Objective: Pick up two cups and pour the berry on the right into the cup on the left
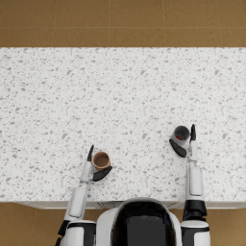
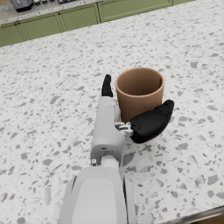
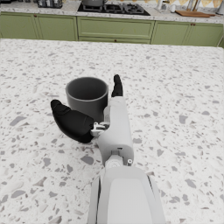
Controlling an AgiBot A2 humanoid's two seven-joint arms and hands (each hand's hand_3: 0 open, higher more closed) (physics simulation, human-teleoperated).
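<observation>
A brown cup [image 1: 101,160] stands upright on the speckled counter at the near left. My left hand [image 1: 94,167] lies open around it, fingers [image 2: 106,85] straight along one side and thumb [image 2: 151,123] curved at the other side of the brown cup [image 2: 139,92]. At the near right stands a grey cup [image 1: 181,133] with a red berry [image 1: 179,138] inside. My right hand [image 1: 186,142] is open around the grey cup [image 3: 87,95], with the thumb [image 3: 71,122] on one side and the fingers [image 3: 117,85] on the other. In the right wrist view the cup's wall hides the berry.
The white speckled counter [image 1: 120,96] stretches wide beyond both cups, with its front edge [image 1: 48,202] close to me. Brown floor [image 1: 120,21] lies past the far edge. Green cabinets [image 3: 113,29] stand far behind.
</observation>
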